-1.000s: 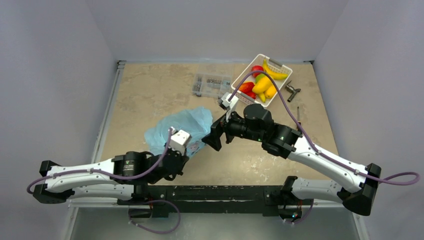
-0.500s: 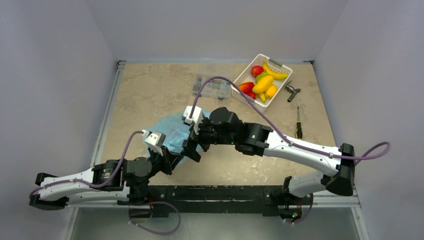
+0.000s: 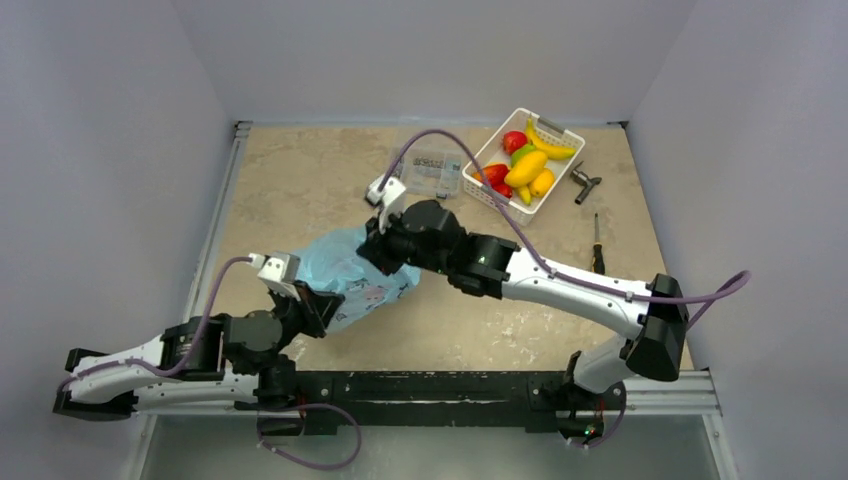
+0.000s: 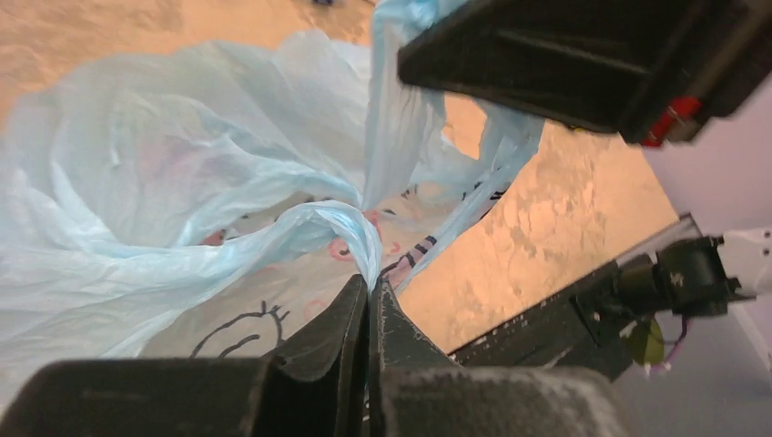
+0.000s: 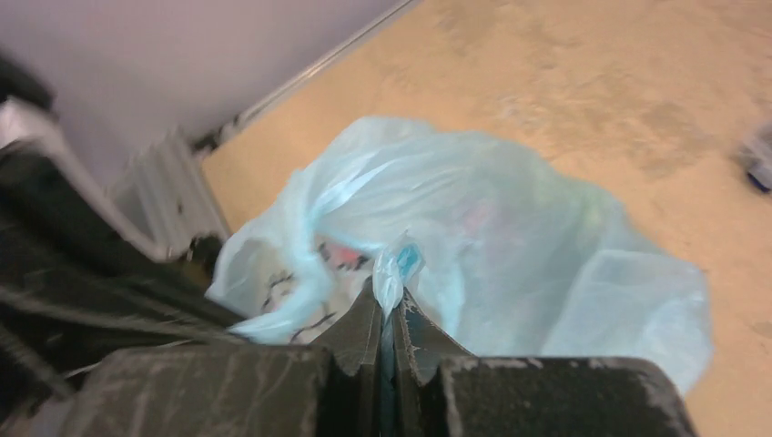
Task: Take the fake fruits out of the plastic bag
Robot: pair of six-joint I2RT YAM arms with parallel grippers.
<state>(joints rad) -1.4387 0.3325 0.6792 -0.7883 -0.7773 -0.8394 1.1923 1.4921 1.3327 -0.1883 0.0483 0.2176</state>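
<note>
The light blue plastic bag (image 3: 345, 272) lies crumpled at the table's middle left, stretched between both grippers. My left gripper (image 3: 318, 306) is shut on a gathered fold at the bag's near left edge. The wrist view shows its fingers (image 4: 369, 284) pinching blue film beside the black cartoon print (image 4: 238, 330). At the bag's far right edge my right gripper (image 3: 373, 250) is shut on a small tuft of film (image 5: 390, 293). The bag (image 5: 510, 237) bulges below it, blurred. The fake fruits are in plain view in the white basket at the back right.
A white basket (image 3: 556, 130) at the back right holds a banana, mangoes and red pieces. A clear parts box (image 3: 432, 172) lies left of it. A metal tool (image 3: 584, 183) and a screwdriver (image 3: 597, 256) lie near the right wall.
My right arm swung left across the bag and its gripper went from open to shut on the far edge. My left arm drew back to the left, holding its fold, and the bag stretched.
</note>
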